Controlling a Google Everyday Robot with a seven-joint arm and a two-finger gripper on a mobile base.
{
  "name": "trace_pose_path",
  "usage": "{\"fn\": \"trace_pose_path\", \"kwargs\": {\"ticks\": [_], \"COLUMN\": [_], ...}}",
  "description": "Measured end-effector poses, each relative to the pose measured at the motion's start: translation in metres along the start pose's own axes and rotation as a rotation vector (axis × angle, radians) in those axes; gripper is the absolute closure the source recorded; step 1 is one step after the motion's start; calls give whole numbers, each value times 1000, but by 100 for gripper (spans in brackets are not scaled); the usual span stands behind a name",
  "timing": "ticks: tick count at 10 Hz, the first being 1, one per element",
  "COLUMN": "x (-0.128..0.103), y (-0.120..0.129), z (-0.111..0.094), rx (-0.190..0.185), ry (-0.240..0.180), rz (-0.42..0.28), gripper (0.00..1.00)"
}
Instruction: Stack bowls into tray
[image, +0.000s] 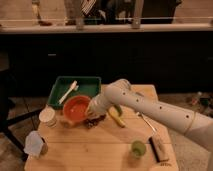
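A round red-orange bowl (76, 109) is held over the wooden table, just in front of the dark green tray (89, 83). The tray lies at the back left of the table and holds a white utensil (68, 92). My white arm reaches in from the right, and my gripper (93, 116) is at the bowl's right rim, low over the table. The gripper end is pale and partly hidden by the arm.
A white round lidded container (48, 117) stands left of the bowl. A pale crumpled object (35, 144) lies at the front left. A banana (117, 115), a fork (144, 120), a lime-green cup (138, 147) and a dark block (159, 147) lie to the right.
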Motion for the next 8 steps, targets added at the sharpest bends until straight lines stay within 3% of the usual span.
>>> {"fn": "trace_pose_path", "kwargs": {"ticks": [3,8], "x": [19,43], "y": [-19,-31], "z": [-4,-5], "rx": [-3,-15], "ry": [12,-1], "rz": [-60,-111], "gripper": [100,100]}}
